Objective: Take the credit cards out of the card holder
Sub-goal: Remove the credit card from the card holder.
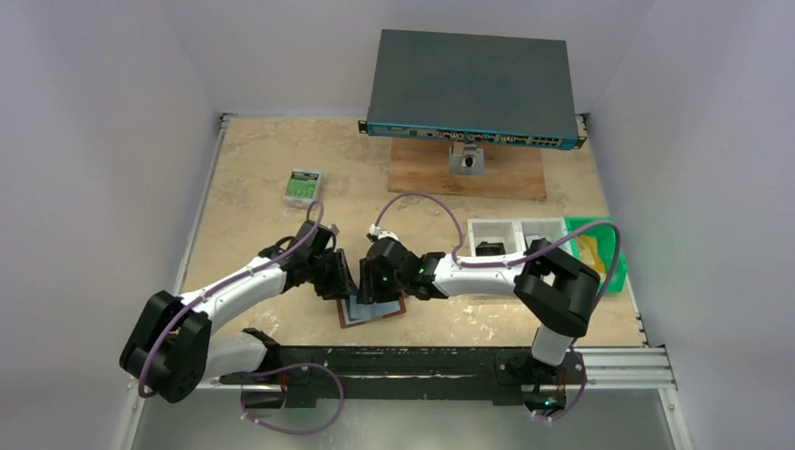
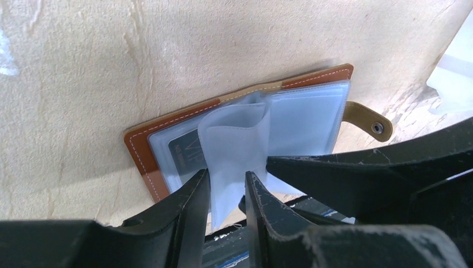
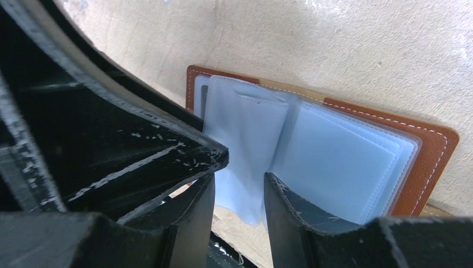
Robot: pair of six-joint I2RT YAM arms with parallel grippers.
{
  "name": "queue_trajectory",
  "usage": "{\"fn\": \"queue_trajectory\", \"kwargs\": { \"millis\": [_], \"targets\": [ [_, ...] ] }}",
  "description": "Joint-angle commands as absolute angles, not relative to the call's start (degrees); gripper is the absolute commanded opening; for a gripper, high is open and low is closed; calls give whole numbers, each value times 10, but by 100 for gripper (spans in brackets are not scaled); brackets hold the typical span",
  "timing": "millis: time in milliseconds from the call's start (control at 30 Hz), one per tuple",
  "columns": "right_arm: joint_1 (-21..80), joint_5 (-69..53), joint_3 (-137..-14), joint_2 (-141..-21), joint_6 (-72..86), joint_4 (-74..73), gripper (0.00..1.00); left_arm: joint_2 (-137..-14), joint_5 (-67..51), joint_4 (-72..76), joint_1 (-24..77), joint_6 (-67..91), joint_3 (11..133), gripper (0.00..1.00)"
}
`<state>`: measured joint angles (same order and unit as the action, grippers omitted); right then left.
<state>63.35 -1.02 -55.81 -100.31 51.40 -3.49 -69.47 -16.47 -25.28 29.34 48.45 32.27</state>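
Note:
The brown leather card holder (image 1: 372, 310) lies open on the table near the front edge, snap tab (image 2: 368, 121) out to one side. Its leather rim shows in both wrist views (image 2: 167, 120) (image 3: 429, 151). A dark card marked VIP (image 2: 187, 151) sits in a clear sleeve. My left gripper (image 1: 342, 281) (image 2: 227, 187) has its fingers close against a bowed, lifted clear sleeve (image 2: 234, 139). My right gripper (image 1: 373, 281) (image 3: 240, 190) is narrowly open astride the same sleeve (image 3: 245, 128).
A small green-and-white box (image 1: 302, 187) lies at the back left. A grey network switch (image 1: 472, 89) stands on a wooden board (image 1: 469, 173) at the back. White bins (image 1: 511, 234) and a green bin (image 1: 600, 246) stand at the right. The metal rail (image 1: 422, 361) runs just in front of the holder.

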Motion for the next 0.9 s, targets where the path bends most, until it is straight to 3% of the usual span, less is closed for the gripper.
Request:
{"fn": "queue_trajectory", "kwargs": {
  "millis": [0,567,867],
  "targets": [
    [635,-1,-563,-973,519,-31,39,-702,-196,-213,296,483,316,29],
    [635,69,-541,-881,524,-82,44,-719,-233,-177,310,500,332,31],
    [635,137,-535,-849,536,-147,31,-741,-219,-185,344,510,365,30]
  ]
}}
